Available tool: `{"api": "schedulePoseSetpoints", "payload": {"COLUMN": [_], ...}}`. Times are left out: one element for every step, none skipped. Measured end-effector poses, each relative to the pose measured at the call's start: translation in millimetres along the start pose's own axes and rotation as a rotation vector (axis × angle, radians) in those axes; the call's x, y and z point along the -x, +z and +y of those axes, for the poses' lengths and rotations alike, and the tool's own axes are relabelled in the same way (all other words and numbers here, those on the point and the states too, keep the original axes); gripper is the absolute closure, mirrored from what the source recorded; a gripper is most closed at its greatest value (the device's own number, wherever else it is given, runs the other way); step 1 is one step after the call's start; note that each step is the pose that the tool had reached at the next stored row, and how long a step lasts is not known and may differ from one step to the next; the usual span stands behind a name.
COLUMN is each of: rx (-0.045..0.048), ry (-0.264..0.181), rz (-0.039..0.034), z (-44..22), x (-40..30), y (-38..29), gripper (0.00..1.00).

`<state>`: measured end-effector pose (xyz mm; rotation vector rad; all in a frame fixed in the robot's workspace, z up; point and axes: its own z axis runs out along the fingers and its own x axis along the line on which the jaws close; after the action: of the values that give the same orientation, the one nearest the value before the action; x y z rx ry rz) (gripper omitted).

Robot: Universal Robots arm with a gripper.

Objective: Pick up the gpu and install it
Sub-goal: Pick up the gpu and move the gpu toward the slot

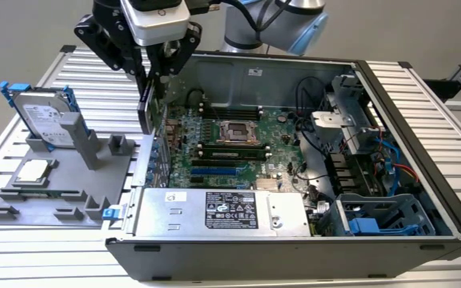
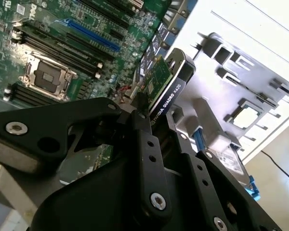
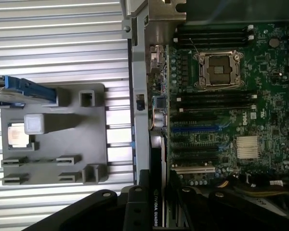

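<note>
- White lettering runs along the black edge of the gpu (image 2: 160,82) in the second wrist view; it also shows in the first wrist view (image 3: 156,211).
- A white printed label (image 1: 230,210) lies on top of the silver power supply (image 1: 174,216), and another covers the face of the hard drive (image 1: 45,117).
- The gripper (image 1: 152,75) has its black fingers (image 2: 139,139) closed tight on the two faces of the gpu (image 1: 144,108), near the card's upper end; the card hangs edge-down and roughly upright.
- The gpu is in the air over the open computer case (image 1: 422,120), right at the case wall on the exterior view's left, above that edge of the motherboard (image 1: 230,150). It is not seated in any slot.
- The case lies on its side on the slatted tabletop (image 1: 102,84), open upward. Inside it are the green motherboard with an empty processor socket (image 1: 237,132), the power supply along the near wall and a blue-and-grey drive cage (image 1: 383,216) in the near corner on the exterior view's right.
- A grey fixture (image 1: 22,204) sits on the tabletop just beside the case, on the exterior view's left. It holds the hard drive with blue rails standing upright at its far end, and a square processor chip (image 1: 34,171) lying flat near its middle.
</note>
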<state>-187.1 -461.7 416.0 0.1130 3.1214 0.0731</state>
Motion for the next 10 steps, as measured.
{"api": "schedulePoseSetpoints", "payload": {"rx": [-0.0001,0.0,0.0,0.0,0.0,0.0,0.0,0.0,0.0,0.0], "ry": [0.0,0.0,0.0,0.0,0.0,0.0,0.0,0.0,0.0,0.0], "rz": [0.0,0.0,0.0,0.0,-0.0001,0.0,0.0,0.0,-0.0001,0.0], "z": [0.2,0.3,0.5,0.7,0.9,1.1,1.3,1.4,1.6,1.8], "x": [1.2,2.4,3.6,5.0,6.3,7.6,9.0,10.3,11.5,12.7], "y": [0.0,0.1,0.1,0.1,0.2,0.2,0.2,0.2,0.2,0.3], "gripper": [1.0,1.0,1.0,1.0,1.0,1.0,1.0,1.0,1.0,1.0]}}
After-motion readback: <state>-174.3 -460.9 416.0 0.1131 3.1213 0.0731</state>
